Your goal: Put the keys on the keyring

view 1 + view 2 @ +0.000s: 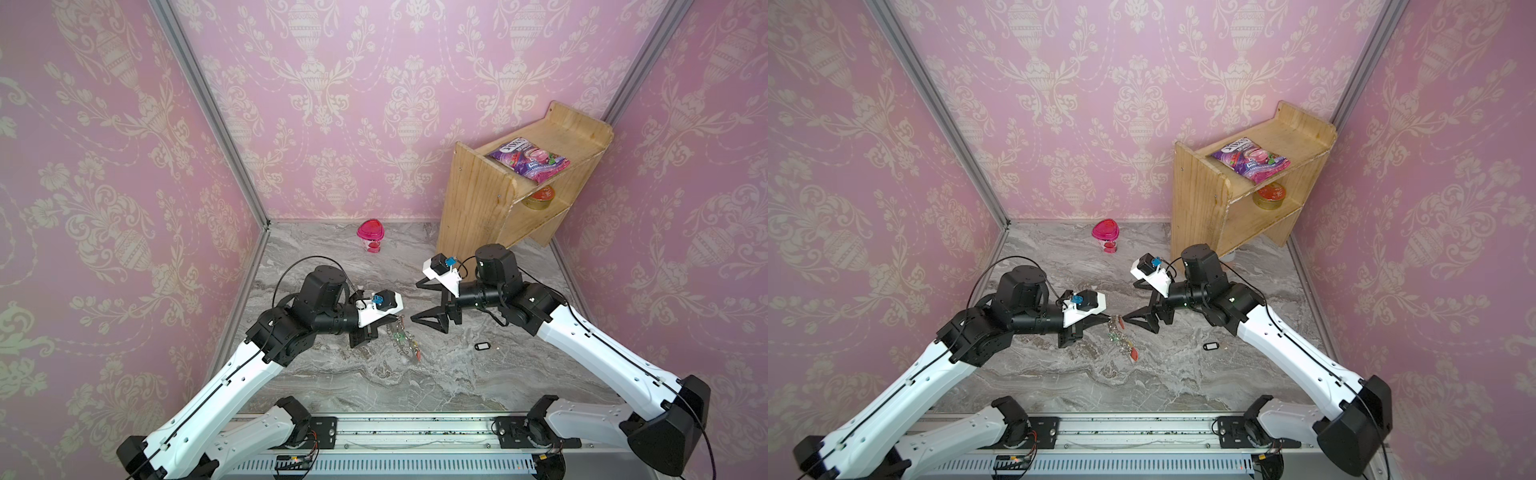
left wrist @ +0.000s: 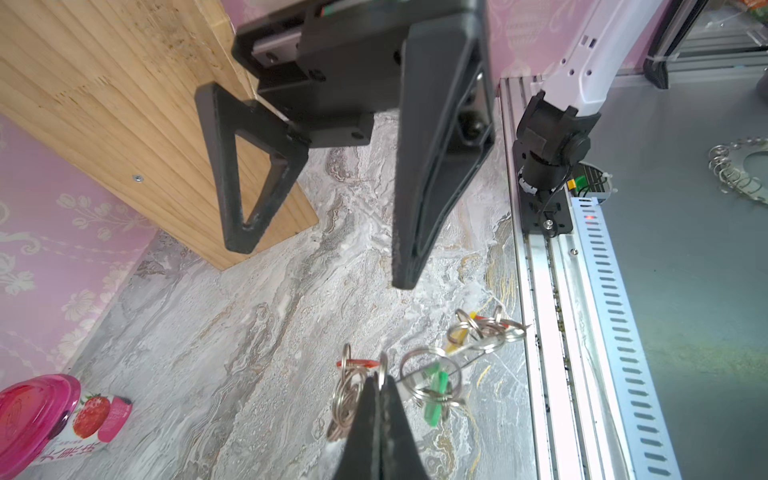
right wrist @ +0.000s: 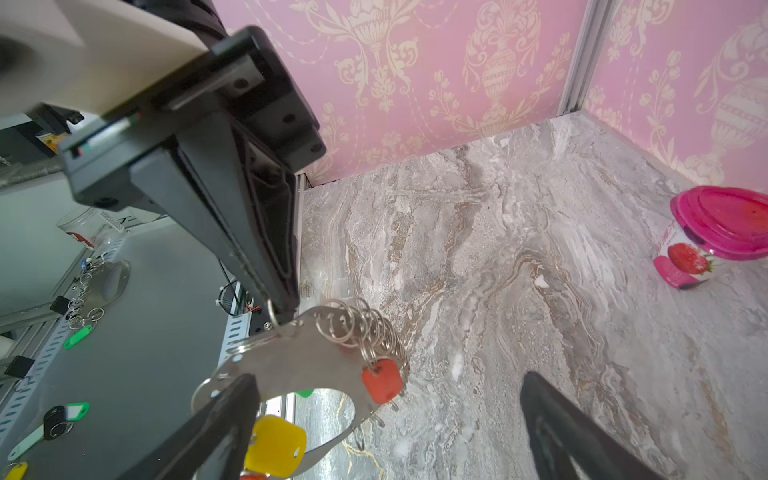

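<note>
Two claws meet near the middle of the marble table (image 1: 374, 386). Your left claw (image 1: 394, 319) is clenched on the keyring (image 1: 405, 338), pinching its upper edge among the metal rings. From above, the plate shows edge-on, upright rather than flat. A red tag (image 3: 382, 384) and a yellow tag (image 3: 274, 444) hang from its rings. At twelve o'clock from the keyring, just beside it, your right claw (image 1: 414, 302) is released, fingers spread wide and gripping nothing. In the right wrist view one finger sits close by the plate's rim, and you cannot tell whether it touches. The keys (image 1: 482, 345) lie flat on the table at three o'clock from the keyring, well apart from it and from both claws. A wooden shelf (image 1: 478, 199) stands at the table's one-o'clock corner.
</note>
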`<action>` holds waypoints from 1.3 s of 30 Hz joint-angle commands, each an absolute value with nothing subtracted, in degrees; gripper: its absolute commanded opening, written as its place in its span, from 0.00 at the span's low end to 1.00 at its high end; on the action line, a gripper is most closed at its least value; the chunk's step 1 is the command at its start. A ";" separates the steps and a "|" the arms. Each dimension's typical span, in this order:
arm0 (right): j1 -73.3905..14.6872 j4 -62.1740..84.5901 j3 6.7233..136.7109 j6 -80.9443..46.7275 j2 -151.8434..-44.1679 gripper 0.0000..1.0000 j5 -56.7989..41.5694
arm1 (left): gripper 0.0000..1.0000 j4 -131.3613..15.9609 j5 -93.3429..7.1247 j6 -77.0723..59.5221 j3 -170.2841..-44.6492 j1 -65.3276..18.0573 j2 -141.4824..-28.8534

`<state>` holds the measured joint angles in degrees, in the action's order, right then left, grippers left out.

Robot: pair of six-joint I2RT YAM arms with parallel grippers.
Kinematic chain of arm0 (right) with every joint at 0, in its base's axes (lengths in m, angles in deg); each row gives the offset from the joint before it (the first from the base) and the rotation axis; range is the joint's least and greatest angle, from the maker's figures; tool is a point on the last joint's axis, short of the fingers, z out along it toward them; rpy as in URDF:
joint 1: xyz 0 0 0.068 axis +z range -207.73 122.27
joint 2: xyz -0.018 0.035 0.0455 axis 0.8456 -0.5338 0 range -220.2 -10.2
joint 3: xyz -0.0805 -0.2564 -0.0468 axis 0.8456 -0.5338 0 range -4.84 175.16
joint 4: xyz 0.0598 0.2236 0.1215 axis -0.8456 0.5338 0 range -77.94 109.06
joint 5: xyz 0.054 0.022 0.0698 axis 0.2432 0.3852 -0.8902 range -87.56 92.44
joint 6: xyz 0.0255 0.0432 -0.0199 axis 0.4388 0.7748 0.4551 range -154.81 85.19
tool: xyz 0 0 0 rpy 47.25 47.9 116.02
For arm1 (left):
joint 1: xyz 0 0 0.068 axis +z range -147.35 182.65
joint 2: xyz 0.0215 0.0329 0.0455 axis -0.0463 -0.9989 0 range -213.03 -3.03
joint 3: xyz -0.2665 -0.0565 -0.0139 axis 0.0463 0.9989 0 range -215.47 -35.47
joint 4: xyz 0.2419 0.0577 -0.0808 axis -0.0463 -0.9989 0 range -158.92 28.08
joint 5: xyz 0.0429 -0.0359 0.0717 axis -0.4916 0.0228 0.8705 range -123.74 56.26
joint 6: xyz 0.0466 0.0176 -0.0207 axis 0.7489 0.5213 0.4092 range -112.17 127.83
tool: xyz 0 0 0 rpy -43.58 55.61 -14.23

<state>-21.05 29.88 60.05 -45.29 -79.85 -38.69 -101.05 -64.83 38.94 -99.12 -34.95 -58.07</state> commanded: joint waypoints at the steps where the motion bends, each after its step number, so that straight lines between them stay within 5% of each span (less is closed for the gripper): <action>1: -20.41 30.04 61.59 -46.57 -80.58 1.00 -39.71 | 0.00 -100.31 -63.02 42.37 -99.28 -35.30 -57.39; 8: -17.03 34.58 62.00 -50.84 -80.78 0.95 -36.91 | 0.00 -93.87 -65.14 41.24 -94.28 -35.23 -56.95; 17: -11.41 29.68 57.37 -54.80 -76.31 0.58 -25.26 | 0.00 -94.89 -68.53 40.09 -95.19 -35.23 -57.49; 26: -11.43 31.65 58.99 -55.36 -77.05 0.27 -28.16 | 0.00 -95.85 -69.56 39.57 -95.17 -35.26 -56.29; 39: -11.35 34.76 60.90 -55.15 -79.43 0.29 -32.06 | 0.00 -95.38 -70.28 39.38 -95.35 -35.37 -56.11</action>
